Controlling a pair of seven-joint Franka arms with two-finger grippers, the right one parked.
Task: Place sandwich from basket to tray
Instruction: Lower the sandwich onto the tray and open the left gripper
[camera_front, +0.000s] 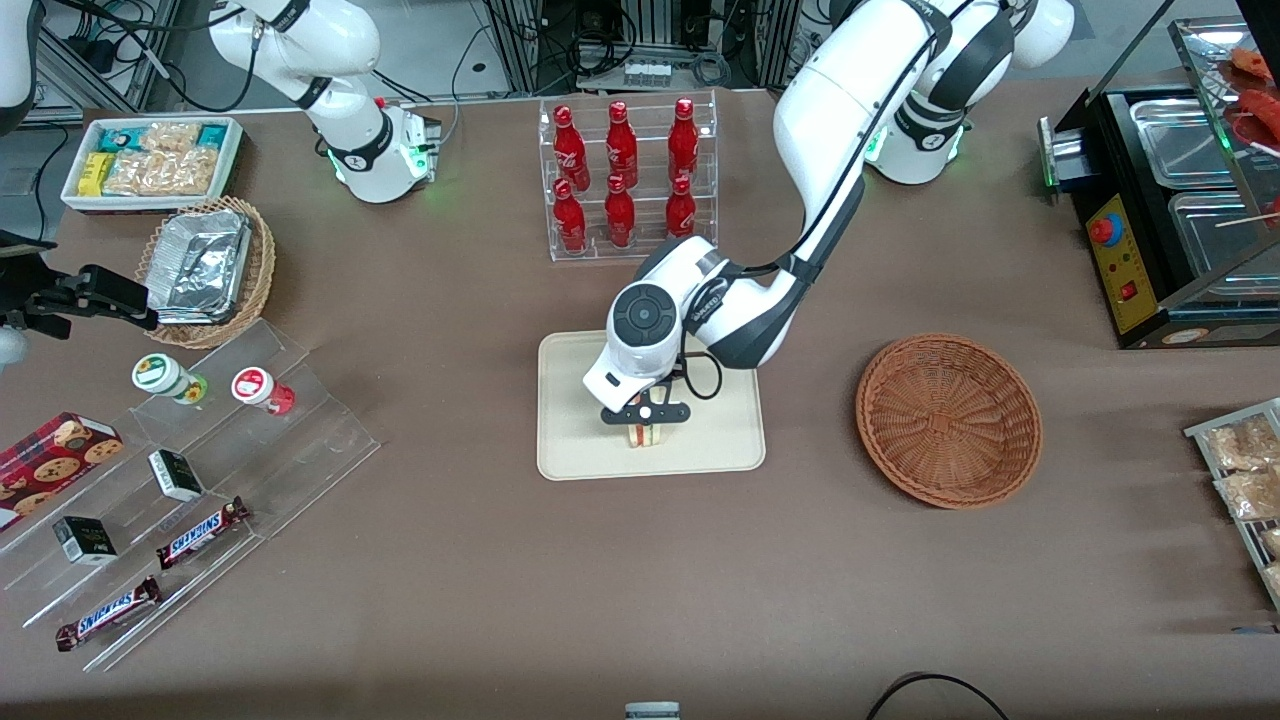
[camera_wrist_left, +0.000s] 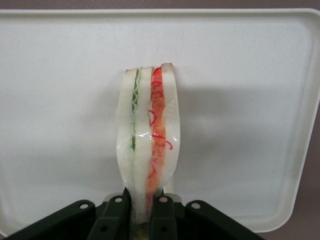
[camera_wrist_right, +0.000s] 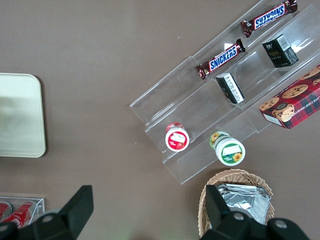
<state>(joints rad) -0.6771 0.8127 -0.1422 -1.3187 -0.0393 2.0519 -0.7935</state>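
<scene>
The gripper (camera_front: 646, 412) of the left arm is over the tray (camera_front: 580, 455), in the part of it nearer to the front camera. Its fingers (camera_wrist_left: 118, 212) are pinching the sandwich (camera_wrist_left: 148, 140) by its narrow end, one finger on each bread side. The sandwich stands on its edge between them, so the filling layers are visible (green on one side, red and orange on the other), and it seems wrapped in clear film. In the front view the sandwich (camera_front: 647, 434) appears just under the gripper, above the tray; I cannot tell if it touches the tray floor or hangs a little over it.

The basket (camera_front: 948, 420) lies on the brown surface (camera_front: 450, 560) beside the tray, toward the working arm's end, and nothing is in it. A clear rack with red bottles (camera_front: 625, 175) stands farther from the front camera than the tray. Toward the parked arm's end there is a tan wicker basket with foil containers (camera_front: 205, 268) and clear steps with Snickers bars (camera_front: 200, 532).
</scene>
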